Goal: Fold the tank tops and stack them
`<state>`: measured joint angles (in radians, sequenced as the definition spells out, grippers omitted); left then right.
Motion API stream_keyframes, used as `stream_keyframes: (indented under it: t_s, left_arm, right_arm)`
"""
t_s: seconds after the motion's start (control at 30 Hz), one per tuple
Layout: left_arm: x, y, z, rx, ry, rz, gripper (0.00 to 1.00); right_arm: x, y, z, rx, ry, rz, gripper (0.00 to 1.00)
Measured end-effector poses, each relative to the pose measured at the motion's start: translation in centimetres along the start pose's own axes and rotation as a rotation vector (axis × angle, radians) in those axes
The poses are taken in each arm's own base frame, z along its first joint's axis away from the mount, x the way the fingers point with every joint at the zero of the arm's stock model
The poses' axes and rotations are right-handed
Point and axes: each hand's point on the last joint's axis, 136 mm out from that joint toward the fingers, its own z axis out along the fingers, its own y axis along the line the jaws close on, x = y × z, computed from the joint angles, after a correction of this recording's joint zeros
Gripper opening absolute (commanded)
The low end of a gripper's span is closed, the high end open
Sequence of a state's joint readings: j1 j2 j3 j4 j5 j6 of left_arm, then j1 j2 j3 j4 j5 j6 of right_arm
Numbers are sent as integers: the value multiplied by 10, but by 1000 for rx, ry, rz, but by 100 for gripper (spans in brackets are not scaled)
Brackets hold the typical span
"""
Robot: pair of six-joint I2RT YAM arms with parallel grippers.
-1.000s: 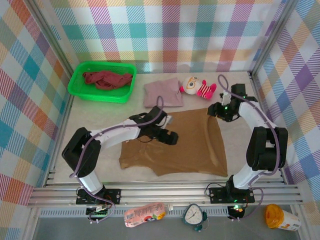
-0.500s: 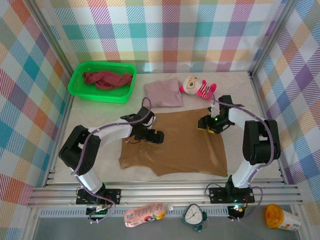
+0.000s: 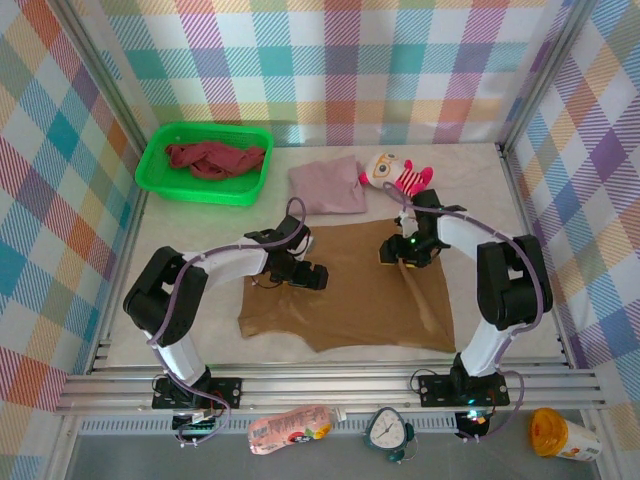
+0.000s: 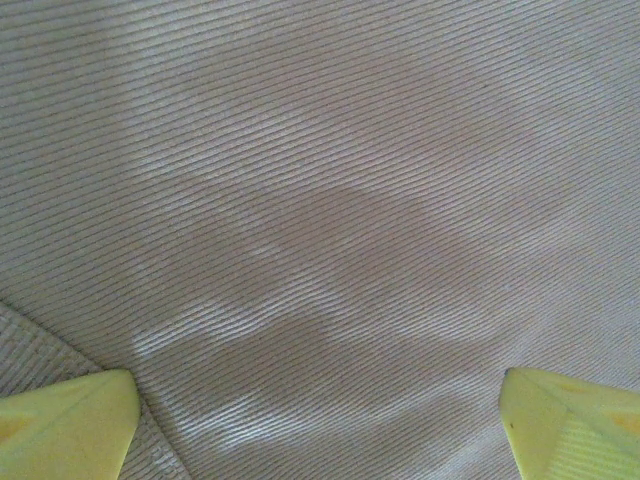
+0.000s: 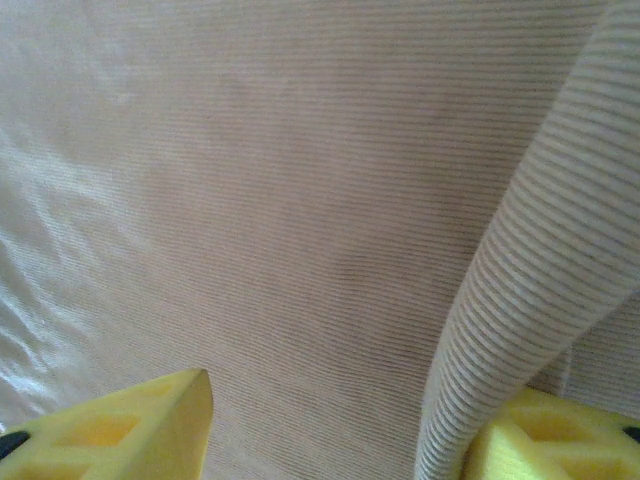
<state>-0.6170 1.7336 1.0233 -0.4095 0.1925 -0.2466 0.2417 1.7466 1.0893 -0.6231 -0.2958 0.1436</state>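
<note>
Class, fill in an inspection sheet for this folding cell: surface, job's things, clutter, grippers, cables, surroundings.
Surface: pale table, flat.
Job's things: tan tank top spread out, one raised crease on its right side; mauve tank top folded behind it; maroon tank top bunched in the green basket.
Clutter: striped plush toy beside the mauve tank top.
Grippers: left gripper open over the tan tank top; right gripper open, the crease against one finger.
Cables: purple cables along both arms.
Surroundings: plaid walls; pouch, clock and jar before the near rail.
</note>
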Motion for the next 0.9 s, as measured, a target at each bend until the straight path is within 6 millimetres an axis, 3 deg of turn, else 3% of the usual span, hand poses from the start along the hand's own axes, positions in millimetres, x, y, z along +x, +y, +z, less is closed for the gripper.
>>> stream_keyframes:
  t_s: [0.43,0.6,0.73,0.9]
  left_arm:
    - [1,1,2,-4,5,3,92]
    - [1,2,2,-6,7,7,92]
    - [2,2,2,-7,8,11,92]
    - [2,2,3,-7,10,18,92]
  right_arm:
    - [18,19,7,130,49,-116,60]
    - [22,16,-16,158,-11,-123,60]
    - [18,9,-48,143,-113,-91,57]
    - [16,-20,-63,139,-164,9,35]
